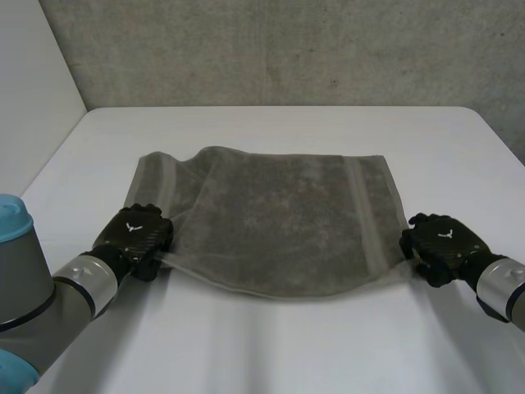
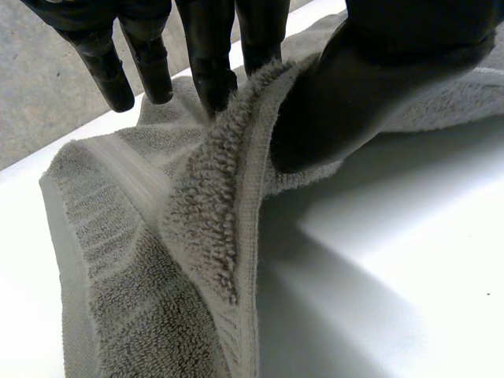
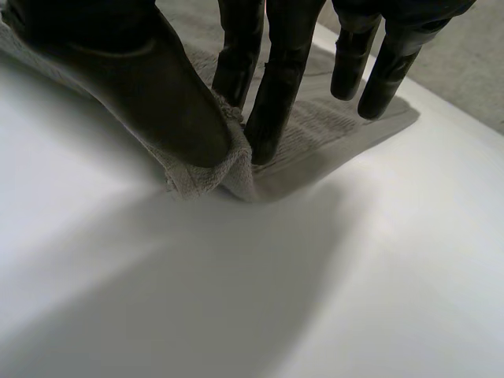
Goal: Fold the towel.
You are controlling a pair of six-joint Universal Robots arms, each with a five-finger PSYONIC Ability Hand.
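The grey towel (image 1: 279, 222) lay spread across the centre of the frame on the white desk (image 1: 271, 345). Its upper-left corner was bunched into loose folds, and the rest lay mostly flat.

My left hand (image 1: 139, 231) was at the lower left of the frame, at the towel's near left corner. In the left wrist view the thumb (image 2: 354, 87) was clamping the hemmed edge against the fingers (image 2: 209, 55), and the edge stood raised off the desk there.

My right hand (image 1: 439, 242) was at the right of the frame, level with the left hand, at the near right corner. In the right wrist view its thumb and fingers were pinching a small fold of the corner, with the fold's lower edge touching the desk.
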